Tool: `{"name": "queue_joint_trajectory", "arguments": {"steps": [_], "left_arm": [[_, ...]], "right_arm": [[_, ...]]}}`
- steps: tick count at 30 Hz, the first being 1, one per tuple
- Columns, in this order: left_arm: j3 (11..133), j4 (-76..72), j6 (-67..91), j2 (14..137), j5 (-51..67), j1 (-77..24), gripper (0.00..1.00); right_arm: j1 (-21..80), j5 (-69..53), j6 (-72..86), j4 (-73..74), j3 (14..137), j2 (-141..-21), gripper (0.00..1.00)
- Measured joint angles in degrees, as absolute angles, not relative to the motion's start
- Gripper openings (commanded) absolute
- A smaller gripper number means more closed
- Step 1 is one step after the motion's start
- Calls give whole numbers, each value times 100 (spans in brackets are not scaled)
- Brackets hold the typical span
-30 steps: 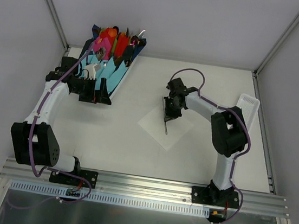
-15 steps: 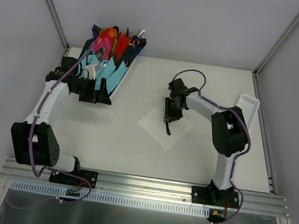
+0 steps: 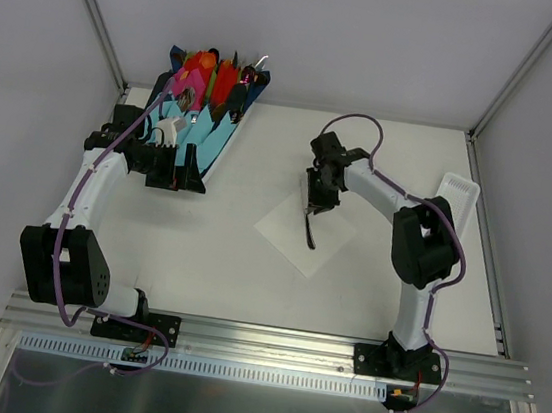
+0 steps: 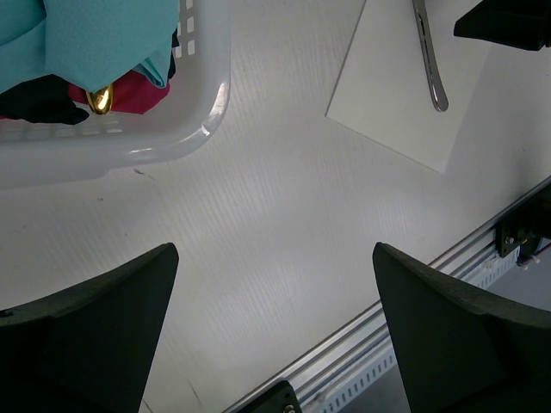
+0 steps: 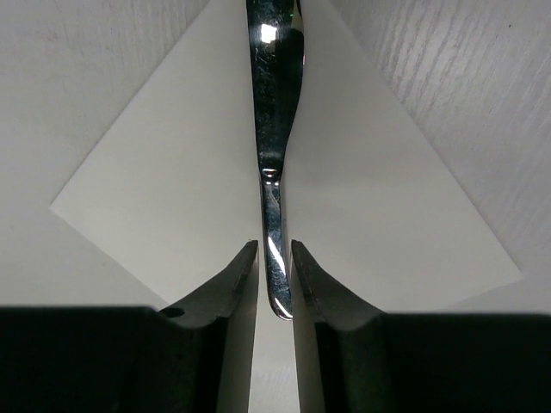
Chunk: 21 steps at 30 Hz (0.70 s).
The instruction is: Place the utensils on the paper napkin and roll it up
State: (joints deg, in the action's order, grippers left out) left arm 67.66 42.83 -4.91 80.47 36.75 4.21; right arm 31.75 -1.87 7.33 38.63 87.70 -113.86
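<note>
The white paper napkin [image 3: 281,229] lies flat at mid-table, turned like a diamond. One slender shiny utensil [image 3: 309,229] lies on it, handle toward the near side. My right gripper [image 3: 315,201] hangs over the utensil's middle. In the right wrist view the handle [image 5: 274,129] runs between my fingertips [image 5: 237,284] with a thin gap on each side, the jaws slightly open around it over the napkin [image 5: 172,198]. My left gripper [image 3: 179,177] is wide open and empty beside the basket. Its view shows the napkin [image 4: 405,95] and utensil [image 4: 428,52].
A white basket [image 4: 207,129] of light-blue, pink and red napkin bundles with more cutlery [image 3: 209,93] stands at the far left. A white ribbed tray [image 3: 462,194] lies at the right edge. The aluminium rail [image 3: 269,342] runs along the near edge.
My right gripper has drawn back toward the far side along the utensil, which now lies flat on the napkin with its handle end sticking out on the near side. The left arm has not moved.
</note>
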Motion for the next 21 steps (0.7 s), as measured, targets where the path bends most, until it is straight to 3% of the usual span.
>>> {"name": "queue_joint_trajectory", "arguments": {"steps": [21], "left_arm": [[6766, 4285, -493, 8047, 3586, 421, 98]], "right_arm": [[3332, 126, 727, 4338, 9369, -12156, 34]]}}
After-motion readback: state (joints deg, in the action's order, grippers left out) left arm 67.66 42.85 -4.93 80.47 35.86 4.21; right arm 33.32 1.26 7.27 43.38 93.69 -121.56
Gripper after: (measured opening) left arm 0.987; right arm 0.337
